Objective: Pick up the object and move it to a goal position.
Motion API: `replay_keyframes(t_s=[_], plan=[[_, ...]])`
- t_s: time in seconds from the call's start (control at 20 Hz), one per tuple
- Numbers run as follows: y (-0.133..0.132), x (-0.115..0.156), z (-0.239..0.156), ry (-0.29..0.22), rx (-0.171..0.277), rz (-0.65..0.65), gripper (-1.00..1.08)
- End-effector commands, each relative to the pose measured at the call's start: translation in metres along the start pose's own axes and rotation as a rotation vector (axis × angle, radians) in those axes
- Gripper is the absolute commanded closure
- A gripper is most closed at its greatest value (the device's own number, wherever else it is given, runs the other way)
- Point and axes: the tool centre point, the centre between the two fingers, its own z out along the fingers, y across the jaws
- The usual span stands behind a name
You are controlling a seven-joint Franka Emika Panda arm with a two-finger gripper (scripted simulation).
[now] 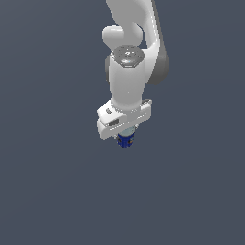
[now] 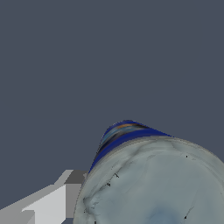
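Under the white arm, tool (image 1: pixel 125 139) clamped on blue can (image 1: pixel 126 141), fingers mostly hidden.

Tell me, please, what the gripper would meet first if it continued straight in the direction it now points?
The gripper points down, and the blue can already sits between its fingers. Beyond the can, only the plain grey surface shows, so the can's bottom would probably meet it first. Depth is unclear.

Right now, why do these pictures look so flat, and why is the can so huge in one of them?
Exterior view: even, flat simulator light, no cast shadows or glare on the grey background; the can is small and crisp below the hand. Wrist view: the camera sits very close, so the can's pale top fills the corner, stretched by perspective.
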Motion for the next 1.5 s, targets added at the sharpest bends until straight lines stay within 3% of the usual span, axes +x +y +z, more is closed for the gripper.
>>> replay_keyframes(t_s=[0.0,0.7,1.45], plan=[[-0.006,0.017,-0.021,0.003,-0.002,0.001,1.08],[-0.034,0.086,-0.095,0.003,-0.001,0.001,1.08],[-0.05,0.132,-0.142,0.003,-0.001,0.001,1.08]])
